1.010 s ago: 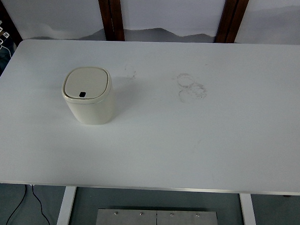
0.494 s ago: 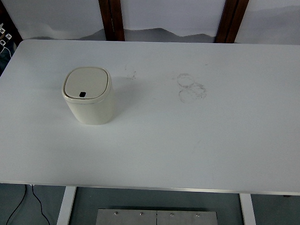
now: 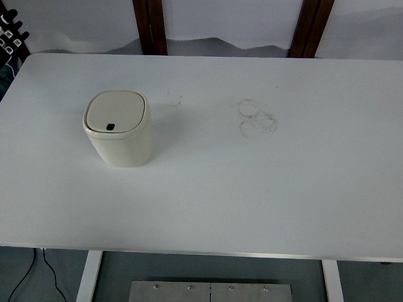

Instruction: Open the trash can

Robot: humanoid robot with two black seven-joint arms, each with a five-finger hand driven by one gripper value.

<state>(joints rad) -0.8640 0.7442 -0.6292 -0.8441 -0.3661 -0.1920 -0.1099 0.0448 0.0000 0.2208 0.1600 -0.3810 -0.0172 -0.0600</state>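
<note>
A: Item one?
B: Small cream plastic trash can (image 3: 119, 128) with rounded square lid (image 3: 116, 113), lid closed, a small dark button near its front edge. It stands upright on the left half of the table, well apart from every edge.

A: Surface?
B: Wide white rectangular table (image 3: 266, 193). Front edge runs along the bottom of the view, with white legs (image 3: 90, 276) below. Faint grey ring marks (image 3: 257, 117) lie right of centre, well clear of the can. Bare tabletop lies on all sides of the can, widest to its right.

A: Hands?
B: Something dark with white tips (image 3: 6, 30) shows at the upper left corner, off the table; it is the left robot hand. Its fingers are apart.
</note>
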